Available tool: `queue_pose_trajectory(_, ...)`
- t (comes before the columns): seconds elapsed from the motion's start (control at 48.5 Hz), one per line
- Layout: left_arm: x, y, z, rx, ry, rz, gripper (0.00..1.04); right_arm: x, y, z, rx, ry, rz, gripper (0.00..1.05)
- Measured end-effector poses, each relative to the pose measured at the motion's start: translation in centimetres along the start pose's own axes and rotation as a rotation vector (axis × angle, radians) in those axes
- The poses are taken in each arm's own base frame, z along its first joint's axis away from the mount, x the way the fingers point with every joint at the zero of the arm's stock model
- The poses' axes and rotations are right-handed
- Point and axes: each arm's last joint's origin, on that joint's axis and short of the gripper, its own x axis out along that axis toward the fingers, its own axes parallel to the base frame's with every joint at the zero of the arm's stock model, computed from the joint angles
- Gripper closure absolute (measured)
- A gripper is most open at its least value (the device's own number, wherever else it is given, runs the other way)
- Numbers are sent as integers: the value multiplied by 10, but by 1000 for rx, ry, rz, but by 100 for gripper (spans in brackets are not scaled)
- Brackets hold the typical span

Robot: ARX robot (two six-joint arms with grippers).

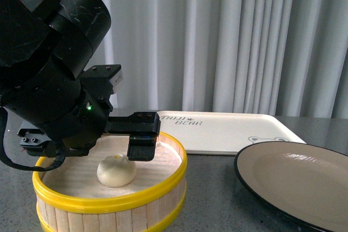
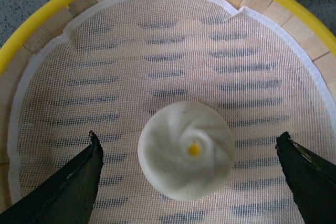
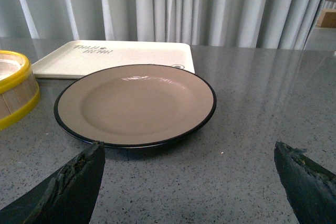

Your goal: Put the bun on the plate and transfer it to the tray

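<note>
Black left arm [image 1: 49, 69] angles down over the basket [image 1: 109, 202]; left pincer [image 2: 189, 137] spread wide, fingers [image 2: 79, 177] clear of the bun [image 2: 185, 153] between them on the mesh; right pincer [image 3: 189, 150] released above bare desk [image 3: 257, 124], near the plate [image 3: 212, 103]; tray [image 3: 113, 59] just behind.

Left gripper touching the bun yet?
Apart. The left wrist view shows the left gripper open around the bun, with bare steamer cloth visible between the bun's sides and both fingers.
</note>
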Motion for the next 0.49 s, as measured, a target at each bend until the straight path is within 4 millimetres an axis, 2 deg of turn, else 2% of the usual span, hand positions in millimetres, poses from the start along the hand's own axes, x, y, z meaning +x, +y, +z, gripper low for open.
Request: queue_pose_trajectory(0.495,3,-3,1,19,-32,-17,7,0,0,0,0,0,0,9)
